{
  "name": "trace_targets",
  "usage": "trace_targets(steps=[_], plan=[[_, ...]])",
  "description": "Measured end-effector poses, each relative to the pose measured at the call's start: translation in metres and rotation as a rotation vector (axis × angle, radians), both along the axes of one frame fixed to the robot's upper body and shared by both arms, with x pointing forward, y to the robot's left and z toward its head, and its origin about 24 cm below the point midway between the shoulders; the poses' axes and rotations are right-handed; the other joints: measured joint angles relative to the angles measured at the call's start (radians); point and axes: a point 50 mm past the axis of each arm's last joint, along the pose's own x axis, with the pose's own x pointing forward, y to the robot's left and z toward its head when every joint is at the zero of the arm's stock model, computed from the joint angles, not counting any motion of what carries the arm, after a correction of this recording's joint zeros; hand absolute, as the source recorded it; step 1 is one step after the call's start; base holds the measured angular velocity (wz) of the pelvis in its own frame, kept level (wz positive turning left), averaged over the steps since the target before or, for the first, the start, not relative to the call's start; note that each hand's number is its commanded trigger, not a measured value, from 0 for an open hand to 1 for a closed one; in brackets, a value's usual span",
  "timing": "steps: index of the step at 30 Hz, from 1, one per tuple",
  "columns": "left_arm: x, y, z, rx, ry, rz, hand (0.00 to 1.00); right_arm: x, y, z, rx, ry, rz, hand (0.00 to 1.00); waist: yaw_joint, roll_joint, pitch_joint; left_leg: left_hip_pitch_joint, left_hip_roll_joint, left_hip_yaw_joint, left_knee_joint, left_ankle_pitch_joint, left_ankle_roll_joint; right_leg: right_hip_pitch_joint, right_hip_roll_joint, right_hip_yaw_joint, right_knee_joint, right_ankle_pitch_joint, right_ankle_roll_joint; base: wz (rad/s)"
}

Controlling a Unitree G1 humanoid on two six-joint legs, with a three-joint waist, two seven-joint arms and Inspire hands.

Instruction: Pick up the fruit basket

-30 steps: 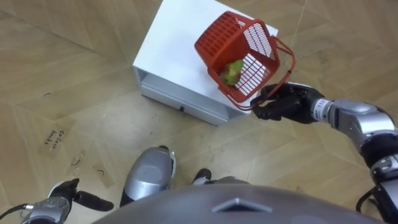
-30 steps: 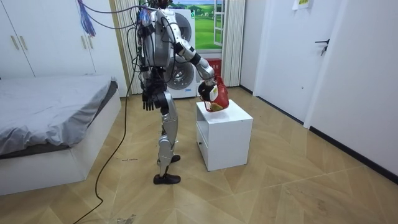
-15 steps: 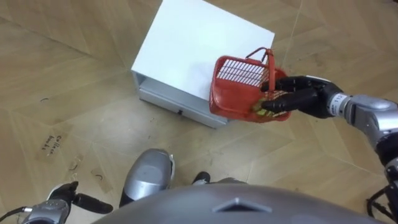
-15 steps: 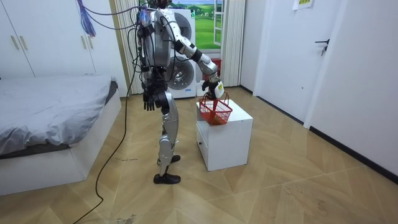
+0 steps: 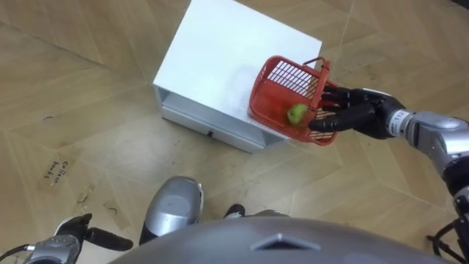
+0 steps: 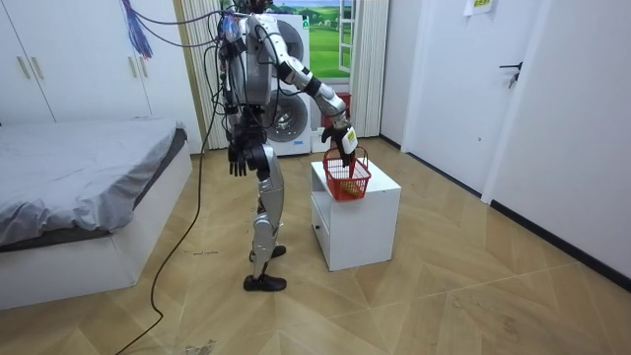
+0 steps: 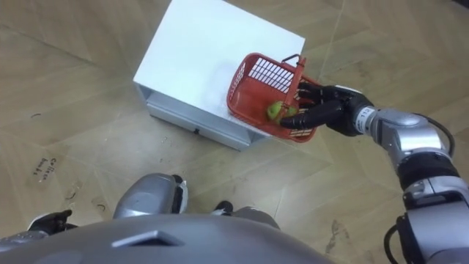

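Red plastic fruit basket [image 5: 282,79] looks light and stiff, though its green fruit [image 5: 297,113] may roll. The right hand [image 5: 359,117] curls round the handle [image 5: 323,70], the likeliest hold; the left hand [image 5: 62,248] hangs loose.

The right arm is stretching out forward, its wrist held straight, and the right hand [image 5: 357,117] is gripping the basket [image 5: 265,92] with dark fingers [image 5: 327,126] curled over its handle; the left hand [image 5: 64,246] is hanging low at the side, fingers relaxed
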Motion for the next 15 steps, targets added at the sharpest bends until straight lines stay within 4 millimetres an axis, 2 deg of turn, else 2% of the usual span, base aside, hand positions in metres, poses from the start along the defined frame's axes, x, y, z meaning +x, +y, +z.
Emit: trace_targets(steps=[10, 15], plan=[[0.0, 0.001, 0.001, 0.012, 0.009, -0.02, 0.0, 0.0, 0.002, -0.001, -0.006, 0.002, 0.006, 0.0, 0.002, 0.004, 0.0027, -0.003, 0.001, 0.0, 0.002, -0.003, 0.001, -0.009, 0.0, 0.002, 0.013, 0.0, 0.0, 0.0], [-0.001, 0.003, 0.001, 0.019, 0.015, -0.025, 0.0, 0.009, 0.01, 0.009, -0.005, -0.057, 0.037, 0.0, 0.002, 0.005, 0.003, 0.001, 0.001, 0.008, -0.002, -0.004, 0.002, -0.009, -0.001, 0.004, 0.013, 0.0, 0.0, -0.04]])
